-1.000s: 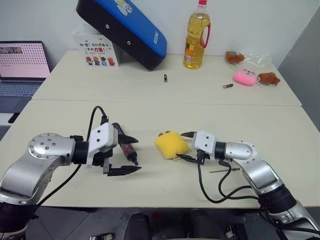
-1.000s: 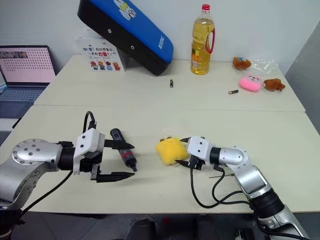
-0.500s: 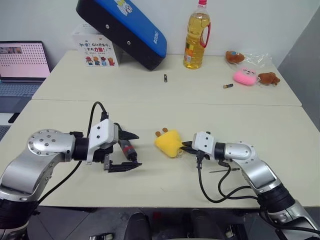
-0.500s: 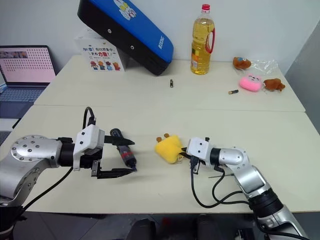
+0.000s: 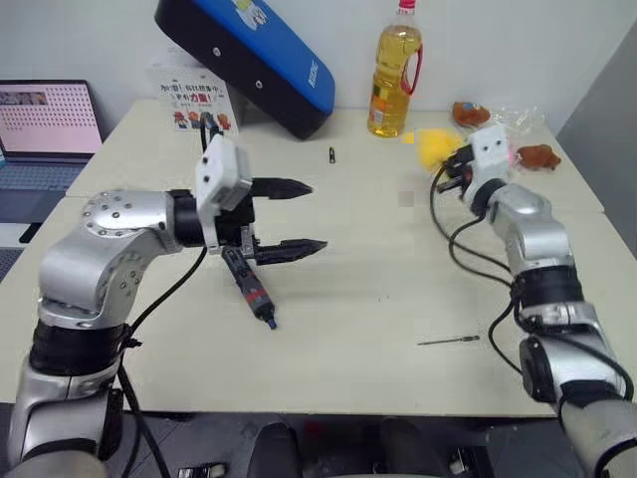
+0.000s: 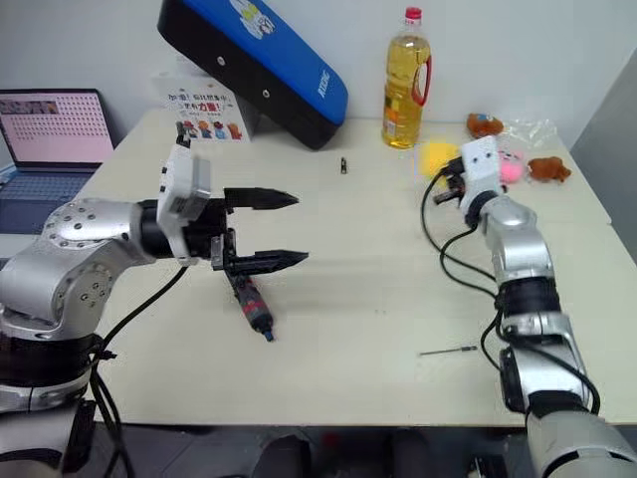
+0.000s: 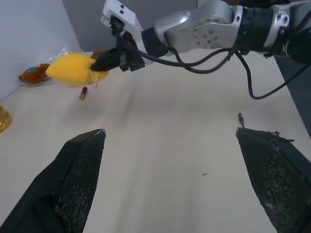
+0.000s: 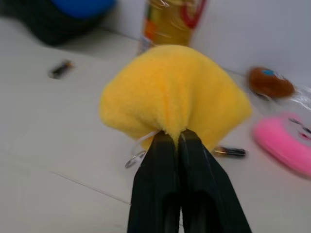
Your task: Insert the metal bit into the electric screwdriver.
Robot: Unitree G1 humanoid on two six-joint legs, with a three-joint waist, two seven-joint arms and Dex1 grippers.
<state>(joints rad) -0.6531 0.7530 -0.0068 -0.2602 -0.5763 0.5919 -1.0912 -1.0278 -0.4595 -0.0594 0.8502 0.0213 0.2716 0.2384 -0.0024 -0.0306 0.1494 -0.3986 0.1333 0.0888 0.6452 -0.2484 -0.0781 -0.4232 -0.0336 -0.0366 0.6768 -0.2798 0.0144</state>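
While the left hand (image 5: 304, 216) gapes and the right hand (image 8: 176, 138) pinches a yellow plush (image 8: 175, 92), we judge the metal bit (image 5: 449, 341) stiff, light, slippery, best pinched mid-length off the table (image 5: 378, 329).

Pen-shaped black electric screwdriver (image 5: 248, 286) with red band; thin dark grey metal bit (image 5: 449, 341); fuzzy yellow plush toy (image 8: 175, 98); pink plush toy (image 8: 285, 141); blue-and-black padded case (image 5: 245, 60); golden-yellow oil bottle (image 5: 392, 75) with red cap.
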